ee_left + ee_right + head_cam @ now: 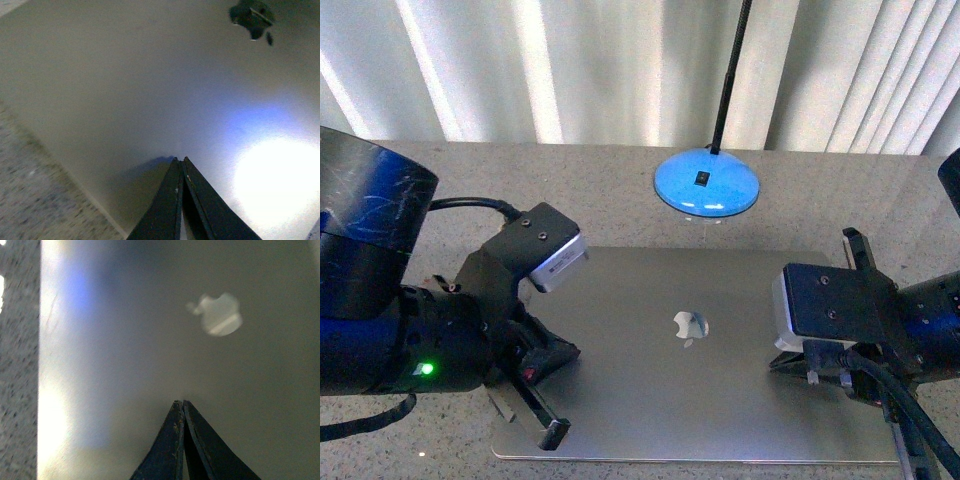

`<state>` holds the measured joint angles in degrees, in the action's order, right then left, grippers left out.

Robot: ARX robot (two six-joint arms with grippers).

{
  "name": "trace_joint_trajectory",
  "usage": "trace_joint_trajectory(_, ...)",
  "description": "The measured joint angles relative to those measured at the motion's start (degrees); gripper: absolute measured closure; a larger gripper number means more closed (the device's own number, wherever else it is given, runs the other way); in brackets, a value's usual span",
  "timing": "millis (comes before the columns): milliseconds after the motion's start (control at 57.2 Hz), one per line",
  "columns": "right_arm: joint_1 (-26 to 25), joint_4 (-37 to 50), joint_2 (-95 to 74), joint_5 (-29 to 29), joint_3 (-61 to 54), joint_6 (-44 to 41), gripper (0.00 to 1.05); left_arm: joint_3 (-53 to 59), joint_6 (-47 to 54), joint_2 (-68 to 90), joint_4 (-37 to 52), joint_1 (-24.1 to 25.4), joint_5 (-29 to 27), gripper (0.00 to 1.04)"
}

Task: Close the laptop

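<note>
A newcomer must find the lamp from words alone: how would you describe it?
On the speckled table, look behind the closed silver laptop, toward the curtain. The lamp stands there: a glossy blue dome base with a thin black stem, the only round thing on the table.

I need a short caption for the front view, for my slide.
Closed laptop on the speckled table, left pincer and right pincer shut over its lid, blue lamp base behind.
</note>
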<state>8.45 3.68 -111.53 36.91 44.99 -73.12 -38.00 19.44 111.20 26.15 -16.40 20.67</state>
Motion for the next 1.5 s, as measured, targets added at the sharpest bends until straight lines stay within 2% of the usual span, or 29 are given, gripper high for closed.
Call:
trace_joint_trajectory(140,-0.61,8.46,4.46,3.30,-1.38,9.25,1.01,1.79,-5.51,-3.74,5.70,3.28,-1.86,1.01)
trace_joint_trajectory(210,-1.03,15.47,7.78,2.40,-2.08,16.06,0.94,2.58,-10.56,-6.67,11.39,5.55,-4.66,1.00)
trace_joint_trajectory(245,-1.31,20.00,9.60,0.74,-2.27,22.16,0.89,2.80,-12.20,-7.91,13.70,6.54,-6.25,0.97)
trace_joint_trajectory(350,-1.95,27.89,12.50,-1.55,-2.01,35.12,0.75,2.80,-21.49,-12.20,19.08,9.35,-10.47,0.80)
trace_joint_trajectory(402,-2.43,28.57,13.18,-1.77,-2.01,41.83,0.62,2.80,-24.92,-13.16,19.37,10.23,-11.06,0.70)
trace_joint_trajectory(507,-2.27,28.55,12.15,-1.92,-2.62,46.64,0.39,3.32,-27.76,-12.11,19.21,9.68,-10.34,0.45)
trace_joint_trajectory(577,-2.25,28.55,12.09,-1.90,-2.75,47.47,0.28,3.37,-28.17,-12.04,19.39,9.51,-10.56,0.34)
trace_joint_trajectory(612,-2.25,28.55,12.11,-1.90,-2.75,47.78,0.21,4.26,-26.75,-11.19,23.52,8.96,-14.56,0.37)
trace_joint_trajectory(682,-2.29,28.57,12.13,-1.90,-2.75,48.09,0.11,8.59,-23.56,-10.16,37.97,8.79,-24.26,0.49)
trace_joint_trajectory(700,-2.05,29.57,12.02,-3.76,-3.04,49.22,0.09,9.29,-23.26,-10.16,39.56,8.81,-25.11,0.51)
trace_joint_trajectory(717,-1.73,31.19,11.85,-5.64,-3.45,49.64,0.10,10.73,-22.80,-10.23,42.45,8.96,-26.18,0.55)
trace_joint_trajectory(734,-1.11,35.69,11.67,-10.97,-4.81,52.13,0.12,11.39,-22.53,-10.38,43.60,9.07,-26.51,0.56)
trace_joint_trajectory(752,-0.83,38.12,11.65,-13.94,-5.60,53.20,0.14,12.57,-22.16,-10.86,45.53,9.27,-26.75,0.60)
trace_joint_trajectory(787,-0.13,47.28,11.52,-25.66,-8.85,57.88,0.21,14.19,-21.70,-12.04,47.12,9.60,-26.91,0.65)
trace_joint_trajectory(839,-0.02,56.26,12.44,-35.30,-12.90,63.25,0.30,16.52,-21.00,-14.84,47.65,10.10,-26.69,0.74)
trace_joint_trajectory(892,-0.17,61.66,14.80,-41.83,-16.31,66.77,0.39,18.75,-20.70,-17.57,47.65,10.60,-26.38,0.83)
trace_joint_trajectory(927,-0.55,63.14,16.68,-43.39,-17.99,68.02,0.44,20.44,-20.57,-19.65,47.47,10.99,-26.16,0.91)
trace_joint_trajectory(997,-1.57,63.93,20.63,-43.54,-21.40,70.31,0.57,22.99,-20.55,-22.93,46.56,11.56,-25.57,1.02)
trace_joint_trajectory(1102,-2.67,63.69,24.59,-42.99,-26.14,71.58,0.75,26.05,-20.02,-27.93,44.50,11.93,-24.52,1.01)
trace_joint_trajectory(1154,-3.13,63.14,27.52,-42.14,-28.89,71.93,0.87,27.21,-19.89,-33.31,39.12,12.44,-24.11,1.01)
trace_joint_trajectory(1242,-3.65,62.03,31.63,-41.22,-31.74,72.00,1.02,29.22,-19.87,-39.23,36.28,15.23,-21.07,1.01)
trace_joint_trajectory(1364,-4.57,59.89,37.09,-40.72,-35.04,72.28,1.02,31.58,-19.87,-44.89,33.05,16.31,-20.96,1.01)
trace_joint_trajectory(1417,-6.64,58.42,39.80,-37.48,-36.52,72.30,1.02,32.68,-19.85,-47.54,31.21,16.28,-20.63,1.01)
trace_joint_trajectory(1504,-8.09,56.08,44.06,-37.24,-38.38,72.35,1.02,33.99,-19.87,-51.84,28.30,16.31,-20.65,1.01)
